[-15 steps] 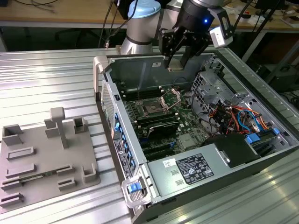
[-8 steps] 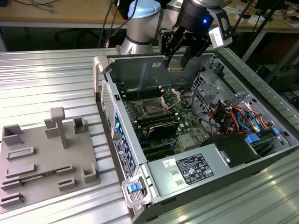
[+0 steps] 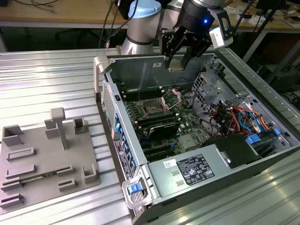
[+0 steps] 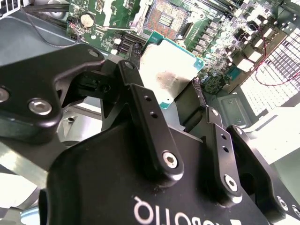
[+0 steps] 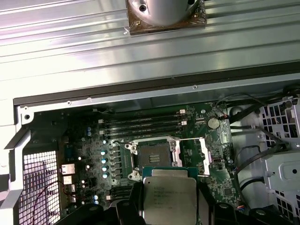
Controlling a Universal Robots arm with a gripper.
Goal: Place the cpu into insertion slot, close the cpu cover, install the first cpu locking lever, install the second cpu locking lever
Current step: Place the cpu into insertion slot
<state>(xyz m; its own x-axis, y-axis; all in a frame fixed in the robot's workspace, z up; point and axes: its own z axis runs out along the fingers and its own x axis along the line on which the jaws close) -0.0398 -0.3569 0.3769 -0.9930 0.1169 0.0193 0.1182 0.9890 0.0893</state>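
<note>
My gripper [image 3: 177, 60] hangs above the open computer case, shut on the cpu [image 3: 176, 64], a flat silver-topped square chip. In both wrist views the cpu [image 4: 166, 70] [image 5: 168, 197] sits clamped between the black fingers [image 4: 140, 101]. The insertion slot [image 3: 152, 108] [image 5: 152, 151] [image 4: 164, 16] lies bare on the green motherboard [image 3: 187, 123], below the chip and well apart from it. The cpu cover [image 3: 172, 97] [image 5: 190, 151] stands swung open beside the slot, toward the exterior view's right.
The case's back wall [image 3: 140, 70] rises close behind the gripper. A drive cage [image 3: 211, 86] and coloured cables [image 3: 243, 117] crowd the exterior view's right. A labelled power supply box [image 3: 194, 171] sits at the front. A grey fixture tray [image 3: 42, 159] lies outside the case on the left.
</note>
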